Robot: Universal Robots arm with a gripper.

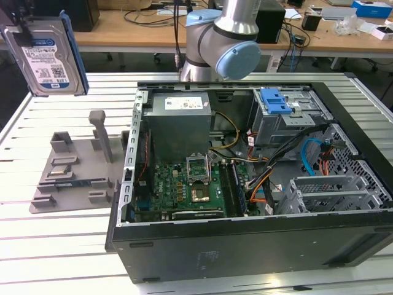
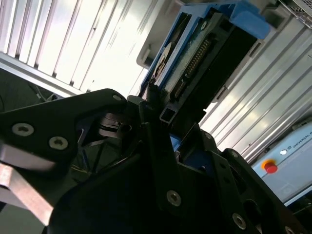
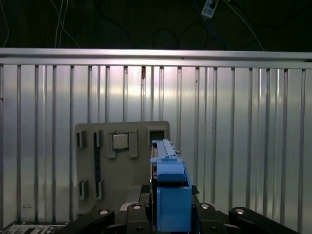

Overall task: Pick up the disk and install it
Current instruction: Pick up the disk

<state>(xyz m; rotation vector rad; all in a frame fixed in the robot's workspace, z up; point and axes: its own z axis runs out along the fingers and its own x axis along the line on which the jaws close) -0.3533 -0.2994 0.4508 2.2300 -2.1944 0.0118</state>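
Note:
The disk (image 1: pixel 46 58), a silver drive with a white-and-blue label and blue side rails, hangs upright in the air at the exterior view's far left, above the slatted table (image 1: pixel 61 246). My gripper (image 1: pixel 23 34) is shut on it at its upper edge. In the second wrist view the black fingers (image 2: pixel 156 122) clamp the disk (image 2: pixel 195 63) by its end, with the connector side showing. The first wrist view looks down along the disk's blue rail (image 3: pixel 168 185), held in the gripper (image 3: pixel 168 214) high above the table.
A grey fixture tray (image 1: pixel 67 172) with upright posts lies below the disk, also seen from above (image 3: pixel 122 161). To the exterior view's right stands the open computer case (image 1: pixel 245 246), with a grey power supply (image 1: pixel 181 120), a motherboard (image 1: pixel 184 187) and a blue-latched drive bay (image 1: pixel 274 101). The arm's base (image 1: pixel 224 37) stands behind the case.

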